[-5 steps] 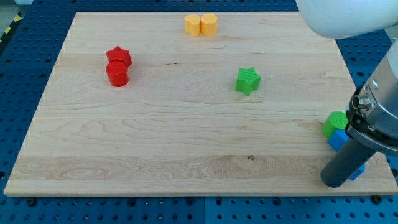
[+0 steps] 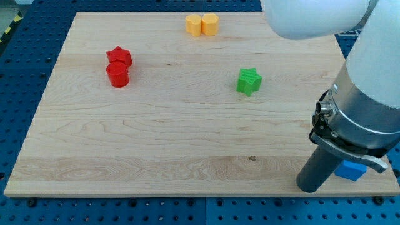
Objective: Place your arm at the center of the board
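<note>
resting low at the view's bottom right, my tip point(image 2: 310, 187) touches the pale wooden board point(image 2: 156, 144) on the blue pegboard desk point(image 2: 25, 69), well apart from the board's centre, the open wood left of the green star. no jaws on this rig, only a bare rod, holding nothing. just beside, to the view's right: a blue block point(image 2: 351, 170), shape unclear, partly hidden by the arm. best done by sliding up and left in one straight, unhurried line, stopping below and left of the green star-shaped block point(image 2: 249, 80), passing clear of it. nothing else across that path. farther off, at left: red cylinder point(image 2: 117, 74) touching red star point(image 2: 119, 56). farthest, top edge: two yellow blocks point(image 2: 202, 25) side by side.
</note>
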Available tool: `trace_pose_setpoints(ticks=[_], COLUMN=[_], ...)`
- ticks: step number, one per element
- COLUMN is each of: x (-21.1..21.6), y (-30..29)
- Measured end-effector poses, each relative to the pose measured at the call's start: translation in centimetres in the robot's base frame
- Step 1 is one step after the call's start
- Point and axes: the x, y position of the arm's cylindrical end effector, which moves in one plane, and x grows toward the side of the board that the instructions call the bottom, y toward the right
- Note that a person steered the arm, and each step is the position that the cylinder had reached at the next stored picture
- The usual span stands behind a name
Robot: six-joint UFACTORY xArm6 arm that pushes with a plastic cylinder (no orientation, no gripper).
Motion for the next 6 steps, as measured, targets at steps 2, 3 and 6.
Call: trace_pose_setpoints(ticks=[2,3,6], x=[-3.6,-8.6,-16.7], y=[-4.7,-6.3,-13.7])
